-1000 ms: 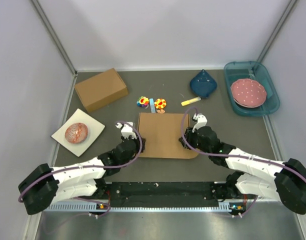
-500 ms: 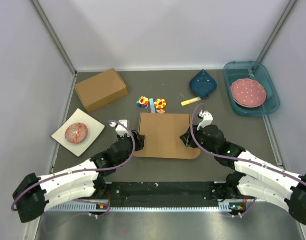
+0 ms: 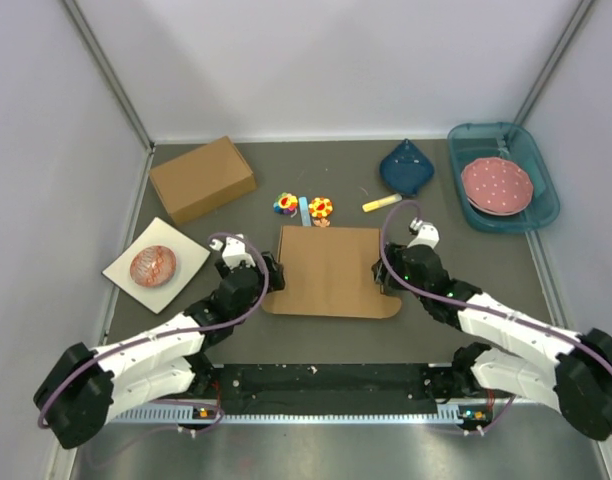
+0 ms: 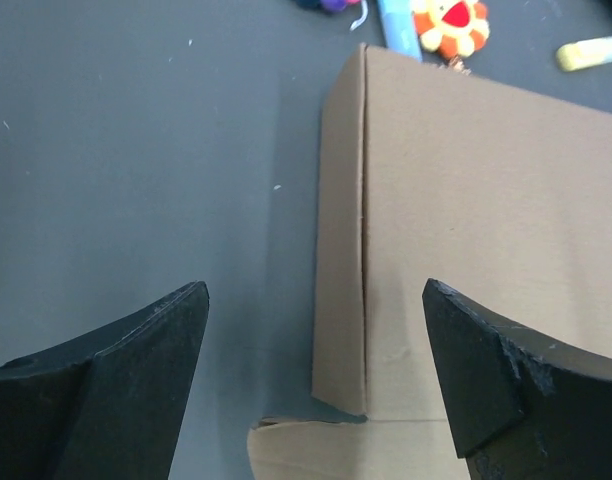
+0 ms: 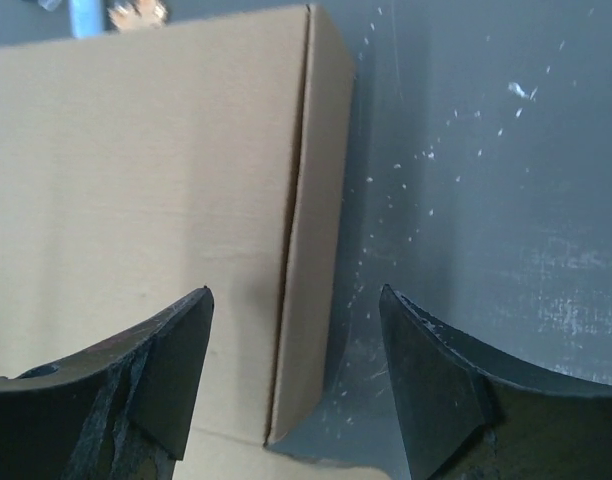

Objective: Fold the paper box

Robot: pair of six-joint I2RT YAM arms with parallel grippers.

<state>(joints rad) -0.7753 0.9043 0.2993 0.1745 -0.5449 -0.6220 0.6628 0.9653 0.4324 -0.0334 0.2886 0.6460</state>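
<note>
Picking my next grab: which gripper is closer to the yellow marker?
Right. The right gripper straddles the paper box's right edge, with the yellow marker just beyond it; the left gripper straddles the left edge, across the box from the marker.

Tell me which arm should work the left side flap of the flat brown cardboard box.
Left, probably. The open left gripper straddles that narrow flap of the flat brown cardboard box, while the right gripper, also open, straddles the opposite edge.
</note>
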